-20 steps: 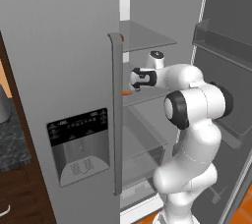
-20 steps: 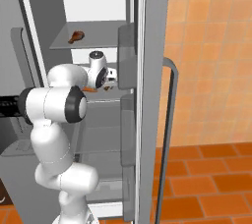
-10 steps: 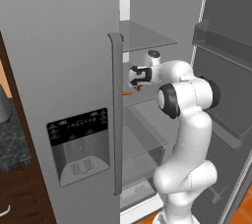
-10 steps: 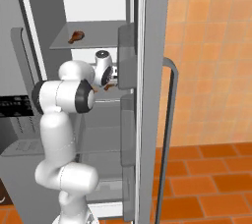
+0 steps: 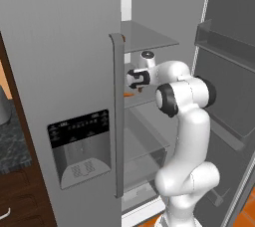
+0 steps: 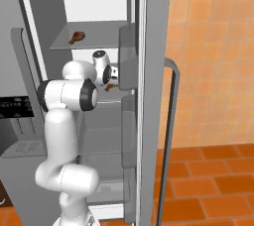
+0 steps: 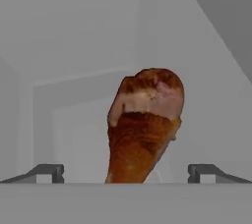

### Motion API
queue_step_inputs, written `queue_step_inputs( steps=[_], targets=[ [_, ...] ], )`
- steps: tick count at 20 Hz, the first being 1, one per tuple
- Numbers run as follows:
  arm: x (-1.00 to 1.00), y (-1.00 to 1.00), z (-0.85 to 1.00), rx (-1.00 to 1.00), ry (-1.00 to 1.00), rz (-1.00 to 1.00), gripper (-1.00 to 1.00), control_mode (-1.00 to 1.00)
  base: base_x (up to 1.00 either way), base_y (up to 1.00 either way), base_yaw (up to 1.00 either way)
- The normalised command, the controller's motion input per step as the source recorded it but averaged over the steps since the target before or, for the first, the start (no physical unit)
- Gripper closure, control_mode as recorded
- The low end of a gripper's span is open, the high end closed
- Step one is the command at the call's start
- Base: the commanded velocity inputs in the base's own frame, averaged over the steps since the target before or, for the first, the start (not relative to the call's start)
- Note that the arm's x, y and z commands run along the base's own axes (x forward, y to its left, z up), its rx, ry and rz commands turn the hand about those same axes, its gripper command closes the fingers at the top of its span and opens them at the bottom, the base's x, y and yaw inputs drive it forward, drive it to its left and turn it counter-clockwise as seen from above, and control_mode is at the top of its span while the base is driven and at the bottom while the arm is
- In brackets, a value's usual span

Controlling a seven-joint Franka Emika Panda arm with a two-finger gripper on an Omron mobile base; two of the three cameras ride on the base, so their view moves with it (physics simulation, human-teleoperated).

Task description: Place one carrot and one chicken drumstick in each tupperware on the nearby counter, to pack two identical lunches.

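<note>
Reaching into the open fridge [image 5: 74, 71], the white arm [image 5: 184, 121] has its pincer [image 7: 126, 171] at mid-shelf height, jaws spread as wide as they go and holding nothing. Hand view: a chicken drumstick [image 7: 142, 125] lies straight ahead of the pincer, centred between the two fingertips [image 7: 47, 171], meaty end farther away, narrow end nearer. Clear gaps either side of it; no contact visible. Right base view: the same brown piece [image 6: 111, 87] sits on the shelf just beyond the hand. A second drumstick [image 6: 77, 35] rests on the shelf [image 6: 99, 36] above the pincer, well apart from it. Left base view: a sliver of orange [image 5: 128, 93] shows just below the hand, behind the door handle [image 5: 117, 116]; too little visible to identify. A strip of speckled counter [image 5: 12, 141] lies far off to the pincer's left, outside the fridge.
</note>
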Motion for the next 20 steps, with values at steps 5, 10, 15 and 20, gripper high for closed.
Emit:
queue_step_inputs(
  steps=[5,10,15,20],
  targets=[
    [0.22,0.06,-0.21,0.00,0.00,-0.11,-1.00,-1.00,0.00,0.00,0.00],
    [0.19,0.00,-0.11,0.00,0.00,-0.09,-1.00,-1.00,0.00,0.00,0.00],
    [0.09,0.00,-0.37,0.00,0.00,-0.10,-1.00,-1.00,0.00,0.00,0.00],
    [0.00,0.00,-0.11,0.00,0.00,-0.06,-1.00,-1.00,0.00,0.00,0.00]
  ],
)
